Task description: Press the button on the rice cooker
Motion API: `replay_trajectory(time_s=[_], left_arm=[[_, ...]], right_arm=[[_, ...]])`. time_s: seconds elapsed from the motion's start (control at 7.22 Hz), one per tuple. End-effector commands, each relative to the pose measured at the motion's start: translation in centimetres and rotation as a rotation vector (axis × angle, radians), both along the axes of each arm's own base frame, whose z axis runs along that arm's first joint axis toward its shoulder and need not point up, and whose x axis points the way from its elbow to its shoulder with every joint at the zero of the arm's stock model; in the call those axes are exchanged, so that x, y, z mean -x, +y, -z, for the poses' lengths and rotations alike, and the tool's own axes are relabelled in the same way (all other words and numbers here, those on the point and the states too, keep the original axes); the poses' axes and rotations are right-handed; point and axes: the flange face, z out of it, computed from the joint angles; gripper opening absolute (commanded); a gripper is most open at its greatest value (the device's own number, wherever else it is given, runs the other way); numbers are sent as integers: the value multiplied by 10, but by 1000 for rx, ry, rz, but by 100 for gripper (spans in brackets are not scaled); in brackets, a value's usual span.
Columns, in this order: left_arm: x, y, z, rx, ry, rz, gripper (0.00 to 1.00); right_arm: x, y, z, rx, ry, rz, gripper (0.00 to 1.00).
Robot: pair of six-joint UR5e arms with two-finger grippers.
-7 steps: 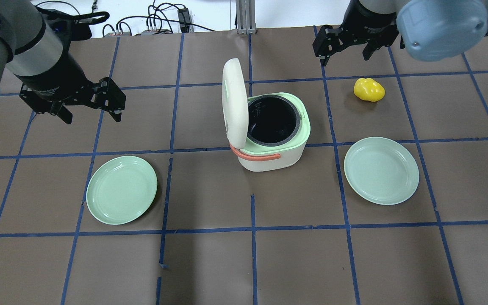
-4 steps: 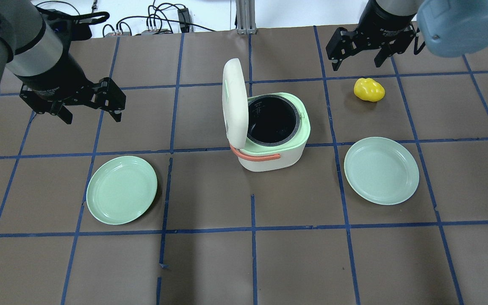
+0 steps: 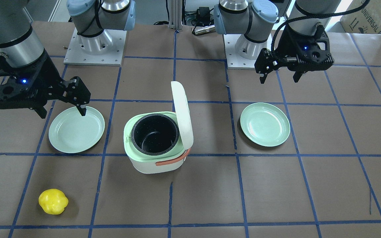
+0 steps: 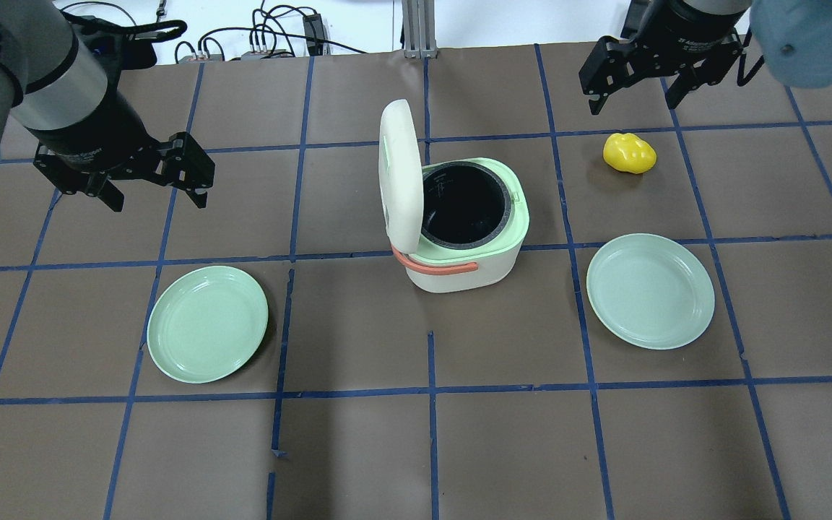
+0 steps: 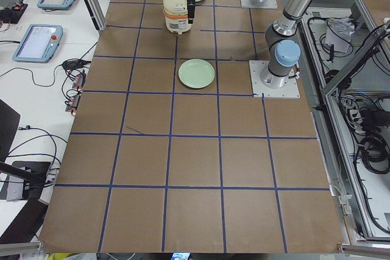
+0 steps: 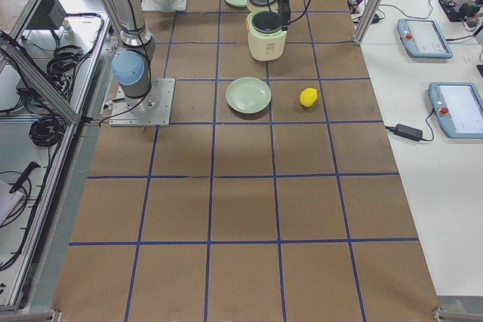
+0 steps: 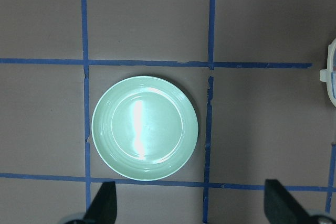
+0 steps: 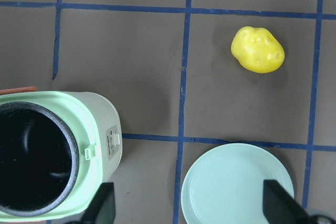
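The white and pale-green rice cooker stands mid-table with its lid upright and open, showing the empty black pot. Its small front panel with the button faces my right side. My left gripper is open and empty, well to the left of the cooker; in the left wrist view it hangs above a green plate. My right gripper is open and empty, raised at the far right behind a yellow toy vegetable. The right wrist view shows the cooker at lower left.
Two green plates lie on the brown table, one front left and one to the right of the cooker. The yellow vegetable lies beyond the right plate. The cooker has an orange handle. Cables lie past the far edge.
My right gripper has moved to the right, away from the cooker. The left arm and the cooker have not moved.
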Motion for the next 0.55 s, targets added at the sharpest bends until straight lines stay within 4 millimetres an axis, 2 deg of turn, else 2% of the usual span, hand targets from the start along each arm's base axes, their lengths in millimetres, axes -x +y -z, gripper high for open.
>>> replay_trajectory(time_s=[0.0, 0.42], left_arm=[[0, 0, 0, 0, 0, 0, 100], [0, 0, 0, -1, 0, -2, 100]], right_arm=[[-3, 11, -8, 3, -2, -22, 100], [-5, 20, 0, -11, -4, -30, 100]])
